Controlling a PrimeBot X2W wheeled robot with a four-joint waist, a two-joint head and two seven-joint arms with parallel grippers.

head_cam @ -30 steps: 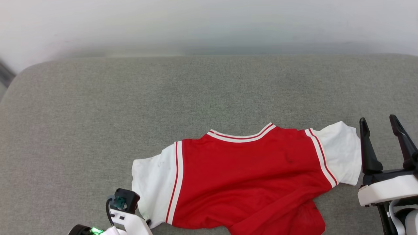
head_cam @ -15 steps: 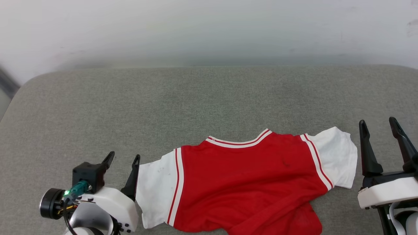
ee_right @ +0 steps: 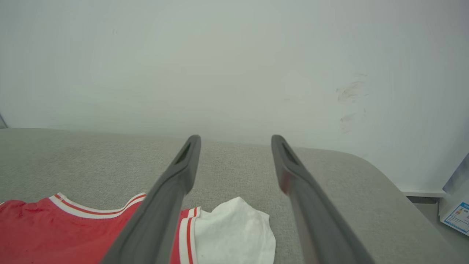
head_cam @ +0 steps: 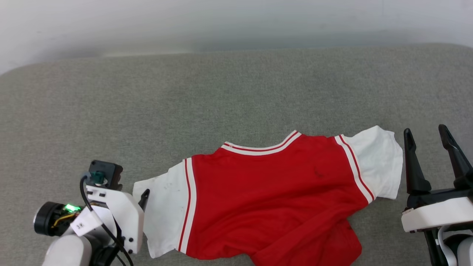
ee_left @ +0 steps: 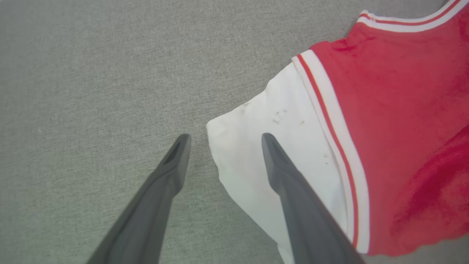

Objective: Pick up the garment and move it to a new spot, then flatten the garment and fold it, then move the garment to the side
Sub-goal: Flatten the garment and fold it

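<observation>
The left gripper (ee_left: 224,136) has two long, dark grey, tapering fingers (ee_left: 154,205). Its white wrist shell (head_cam: 123,218) shows small dark screws and carries a black camera block (head_cam: 105,171) with a teal plug, a black cable (head_cam: 81,186), a white paper tag (head_cam: 84,222) and a green light (head_cam: 72,208). The right gripper (head_cam: 424,129) has matching black fingers on a white base (head_cam: 436,218).

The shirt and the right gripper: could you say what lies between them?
Only bare grey cushion, a narrow strip between the white sleeve and the right gripper, in the head view.

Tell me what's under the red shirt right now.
The garment lies on the grey cushion, visible around it. Its lower hem folds over itself; anything beneath the cloth is covered.
</observation>
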